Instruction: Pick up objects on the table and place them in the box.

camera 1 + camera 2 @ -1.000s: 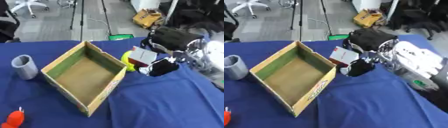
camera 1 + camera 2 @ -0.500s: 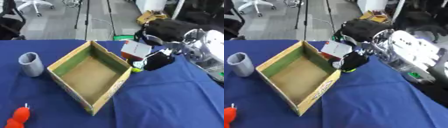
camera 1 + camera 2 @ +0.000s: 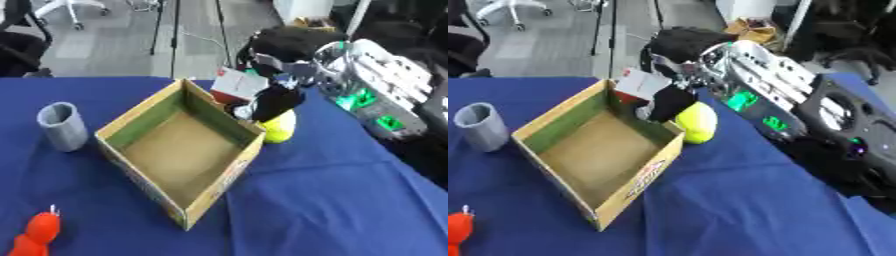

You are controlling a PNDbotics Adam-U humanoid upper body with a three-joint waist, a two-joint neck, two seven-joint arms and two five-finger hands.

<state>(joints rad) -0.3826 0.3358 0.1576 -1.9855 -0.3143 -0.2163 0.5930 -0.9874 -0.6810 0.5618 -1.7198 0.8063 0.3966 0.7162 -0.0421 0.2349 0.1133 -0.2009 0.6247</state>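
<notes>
An open cardboard box (image 3: pixel 140 131) stands askew on the blue table (image 3: pixel 332 200), and I see nothing inside it. My right hand (image 3: pixel 273 102) comes in from the upper right with its fingers curled on a red and white carton (image 3: pixel 236 84). It holds the carton tilted at the box's far right rim. Just below the hand, a yellow rounded object (image 3: pixel 695 122) lies on the cloth against the box's right wall. A grey cup (image 3: pixel 63 126) stands left of the box. Near the lower left corner lies an orange-red object (image 3: pixel 33 236). My left hand does not show.
My right forearm (image 3: pixel 754 80), white and silver with green lights, slants across the upper right. A black robot part (image 3: pixel 859 135) fills the right edge. Beyond the table's far edge are office chairs, a tripod and a floor. Bare blue cloth spreads in front of the box.
The right hand has carried the red and white carton left, from beside the box to its far right rim. The yellow object stays by the wall. The camera has shifted.
</notes>
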